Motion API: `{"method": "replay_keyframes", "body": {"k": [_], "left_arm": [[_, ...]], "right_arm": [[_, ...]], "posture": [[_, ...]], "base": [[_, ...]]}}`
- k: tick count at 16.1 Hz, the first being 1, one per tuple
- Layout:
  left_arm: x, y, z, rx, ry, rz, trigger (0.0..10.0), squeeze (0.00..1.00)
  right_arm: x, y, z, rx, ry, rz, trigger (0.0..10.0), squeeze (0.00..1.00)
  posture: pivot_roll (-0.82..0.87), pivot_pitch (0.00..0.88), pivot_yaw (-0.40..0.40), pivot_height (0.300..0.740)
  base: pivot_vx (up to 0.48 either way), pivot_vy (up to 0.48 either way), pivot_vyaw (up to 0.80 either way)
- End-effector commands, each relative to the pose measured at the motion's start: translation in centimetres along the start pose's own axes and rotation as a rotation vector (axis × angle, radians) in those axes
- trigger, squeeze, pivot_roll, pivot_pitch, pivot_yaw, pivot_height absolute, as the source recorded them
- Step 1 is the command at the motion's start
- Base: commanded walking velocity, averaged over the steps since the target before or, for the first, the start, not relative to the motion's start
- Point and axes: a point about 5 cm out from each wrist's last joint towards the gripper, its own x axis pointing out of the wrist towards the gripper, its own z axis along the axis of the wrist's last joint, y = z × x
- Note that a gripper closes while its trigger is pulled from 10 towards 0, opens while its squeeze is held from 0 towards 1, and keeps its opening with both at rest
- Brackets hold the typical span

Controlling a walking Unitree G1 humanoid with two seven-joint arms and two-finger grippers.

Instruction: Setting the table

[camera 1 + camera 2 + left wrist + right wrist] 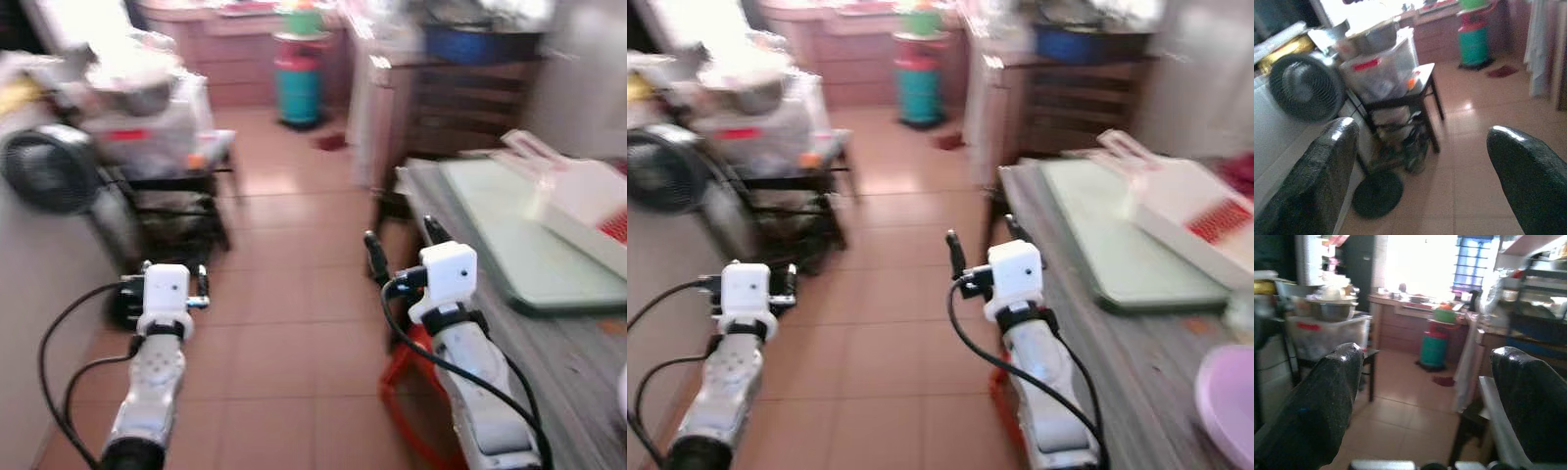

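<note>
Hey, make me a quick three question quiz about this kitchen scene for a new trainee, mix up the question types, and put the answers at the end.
1. True or false: the right claw is gripping a plate.
2. Which side of the robot is the table on? A) left B) right C) directly behind
3. Fill in: the round fan stands on the robot's ____ side, next to a black chair that carries a clear plastic bin.

Key
1. False. Its fingers are spread with nothing between them, like the left claw.
2. B.
3. Left.
</note>
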Motion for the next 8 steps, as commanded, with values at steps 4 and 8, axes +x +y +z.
{"method": "replay_keyframes", "body": {"k": [4,8], "left_arm": [[-1.1,-0.4,-4.2,0.040,0.176,-0.106,10.0,0.00],[-1.7,-1.0,-5.9,0.020,0.258,-0.157,10.0,0.00]], "right_arm": [[-0.1,-0.2,-2.0,-0.005,0.056,0.005,10.0,0.00],[0.1,-0.4,-2.5,0.010,0.060,-0.010,10.0,0.00]], "posture": [[0.06,0.000,0.033,0.740],[0.06,0.000,0.035,0.740]], "base": [[0.000,0.000,0.78],[0.000,0.000,0.16]]}}
